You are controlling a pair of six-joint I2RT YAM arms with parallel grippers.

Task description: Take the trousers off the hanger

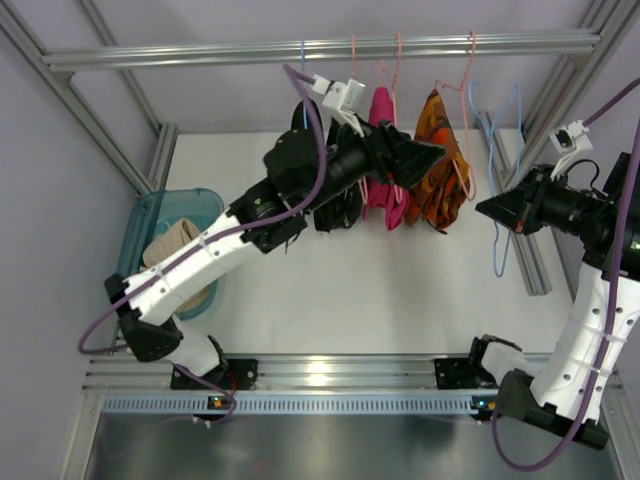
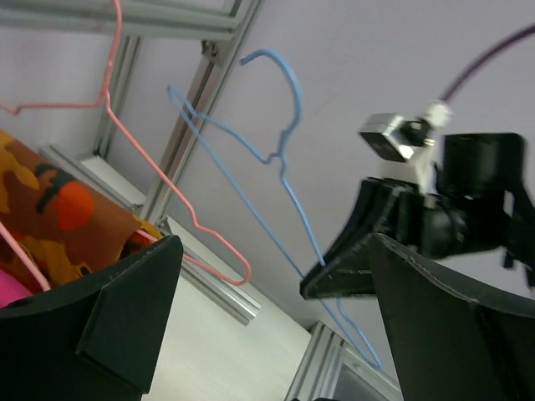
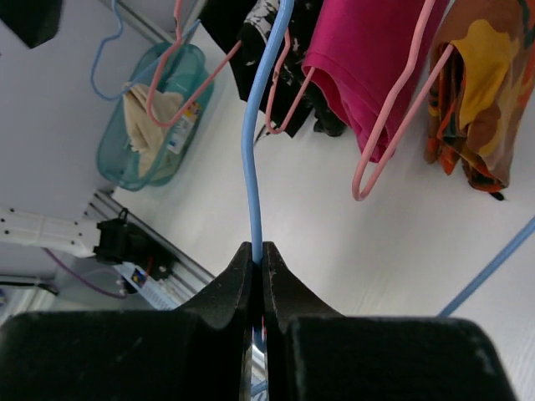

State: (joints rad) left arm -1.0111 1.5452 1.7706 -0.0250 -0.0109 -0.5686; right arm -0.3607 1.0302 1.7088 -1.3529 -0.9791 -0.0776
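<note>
Top view: trousers [image 1: 175, 245] lie in the teal basket [image 1: 180, 195] at the table's [image 1: 400, 290] left, off the hanger [image 1: 497, 240], nearer the left arm.
Left wrist: left fingers [image 2: 100, 326] apart, empty.
Right wrist: right fingers [image 3: 226, 292] clamped on the hanger wire, which runs straight away from them.

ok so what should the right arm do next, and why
Probably hook the bare light-blue wire hanger onto the metal rail: the right fingers pinch it, its hook free, and the beige cloth trousers already lie in the teal basket.
</note>
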